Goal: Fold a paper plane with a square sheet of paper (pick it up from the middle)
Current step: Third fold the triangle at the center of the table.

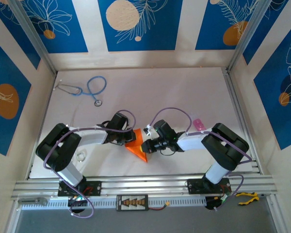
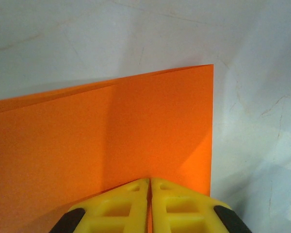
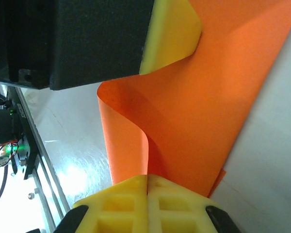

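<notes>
Plainly mid-fold. Look for the square sheet of paper [image 1: 137, 144] toward the near edge of the table [image 1: 184, 92], about midway left to right, pinched between both arms. Note the left gripper [image 2: 149, 182] clenched on the sheet's left side, with a sliver of orange showing in the seam of the yellow jaws and two layers fanning slightly apart along the far edge. Note the right gripper [image 3: 147, 178] clamped just as tight on the right side, with the paper bulging up out of its jaws in a loose curl toward the other arm's yellow jaw.

Expect very little weight and almost no stiffness: likely to buckle, curl or slide rather than hold a line. Likely also to tear or take a stray crease under a hard tug, so pull gently and evenly. Grip near an edge or a corner, flat between the pads, never across the curl. Keep clear of the blue stethoscope [image 1: 93, 89] at the far left and the small pink thing [image 1: 198, 124] just beyond the right arm.
</notes>
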{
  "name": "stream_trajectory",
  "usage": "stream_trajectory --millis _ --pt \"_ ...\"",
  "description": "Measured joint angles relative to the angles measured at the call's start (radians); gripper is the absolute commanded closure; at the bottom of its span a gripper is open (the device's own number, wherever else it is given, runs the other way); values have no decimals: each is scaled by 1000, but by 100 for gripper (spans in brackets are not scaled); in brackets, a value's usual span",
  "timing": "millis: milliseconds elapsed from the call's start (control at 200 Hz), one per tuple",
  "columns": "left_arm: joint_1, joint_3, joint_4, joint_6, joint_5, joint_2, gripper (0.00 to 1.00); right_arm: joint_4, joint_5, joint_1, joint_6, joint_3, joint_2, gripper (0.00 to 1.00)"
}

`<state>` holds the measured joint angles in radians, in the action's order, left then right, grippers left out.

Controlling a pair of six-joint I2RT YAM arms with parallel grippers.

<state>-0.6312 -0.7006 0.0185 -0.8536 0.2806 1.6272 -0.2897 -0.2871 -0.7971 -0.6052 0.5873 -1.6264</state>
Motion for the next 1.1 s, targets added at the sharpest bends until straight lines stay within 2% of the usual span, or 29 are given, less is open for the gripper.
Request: stream_trajectory --millis 1101 --pt "0 0 11 -4 1 4 90 22 21 0 -7 7 -39 98"
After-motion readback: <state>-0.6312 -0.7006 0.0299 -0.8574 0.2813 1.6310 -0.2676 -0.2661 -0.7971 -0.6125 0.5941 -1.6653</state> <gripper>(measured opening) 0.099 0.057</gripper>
